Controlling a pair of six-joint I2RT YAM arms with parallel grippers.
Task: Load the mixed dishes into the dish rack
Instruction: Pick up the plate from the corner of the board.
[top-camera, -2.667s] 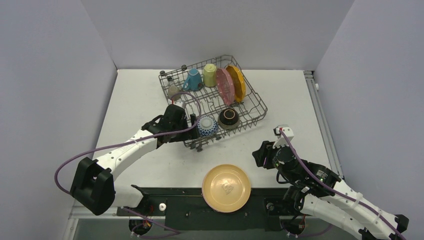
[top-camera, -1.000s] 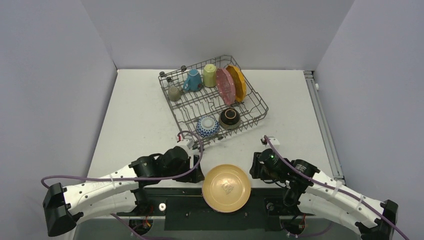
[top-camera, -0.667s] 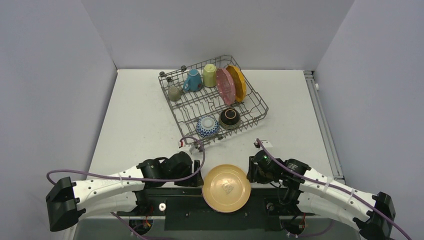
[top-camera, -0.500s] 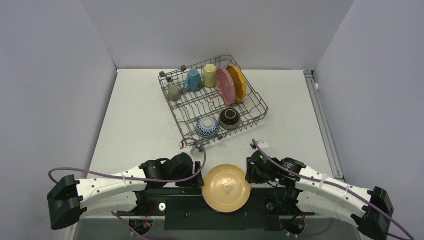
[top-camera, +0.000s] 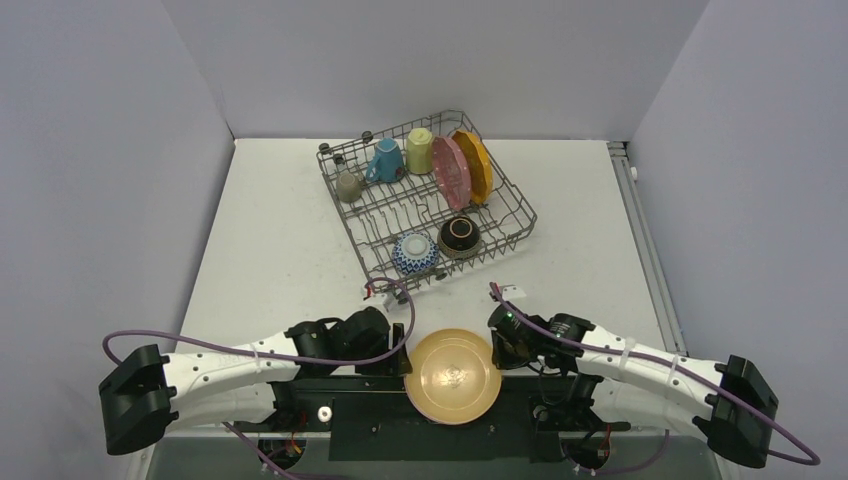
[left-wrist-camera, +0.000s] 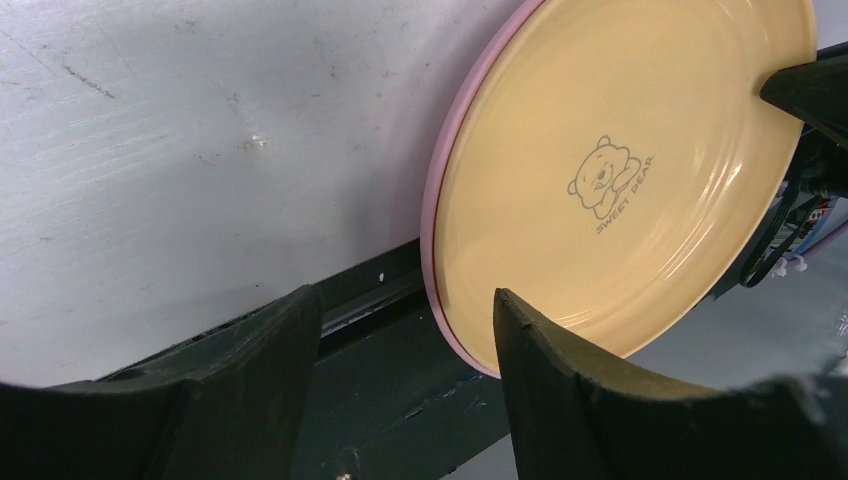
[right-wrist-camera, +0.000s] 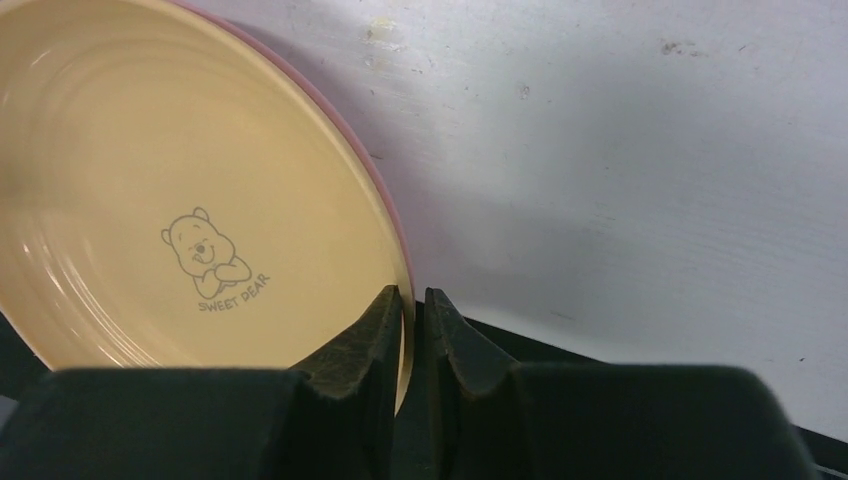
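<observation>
Pinching the right rim of the yellow plate (right-wrist-camera: 200, 200), the right gripper (right-wrist-camera: 411, 305) has its fingers almost together on the thin edge. The plate lies on a light pink plate (left-wrist-camera: 432, 215) at the table's (top-camera: 280, 230) near edge, well apart from the dish rack (top-camera: 390, 210). The left gripper (left-wrist-camera: 405, 300) gapes wide beside the left rim, holding nothing. The plate looks stiff, glazed, slippery and breakable, so a deeper bite on the rim seems safer.
</observation>
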